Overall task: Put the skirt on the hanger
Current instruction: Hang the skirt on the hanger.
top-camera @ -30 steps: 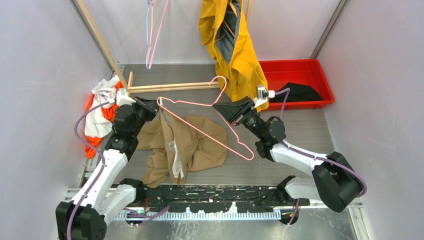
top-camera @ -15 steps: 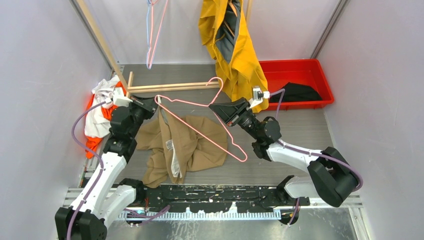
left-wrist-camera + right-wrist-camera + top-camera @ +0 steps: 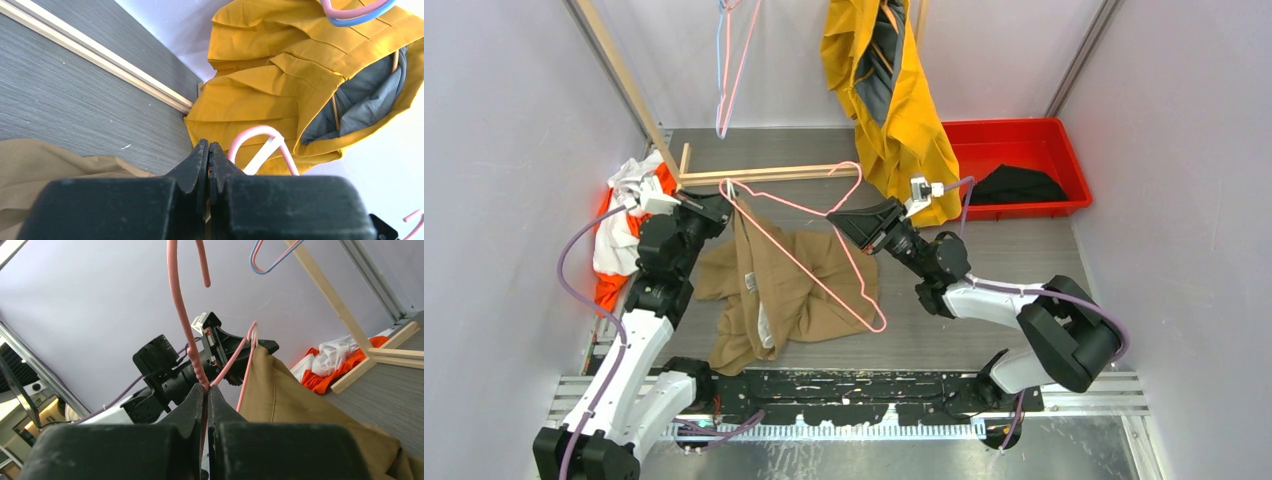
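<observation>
left gripper (image 3: 720, 204): jaws pinched together on the upper edge of the tan skirt (image 3: 769, 288), holding it up.
right gripper (image 3: 835, 222): clamped on the pink hanger (image 3: 810, 263) just below its hook.
pink hanger: tilted, one shoulder end beside the left gripper.
tan skirt: mostly crumpled on the table (image 3: 1024, 255), between the arms.

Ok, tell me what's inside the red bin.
A black cloth lies in the red bin. Anything beneath it, and the bin's left end behind the hanging yellow garment, is hidden.
</observation>
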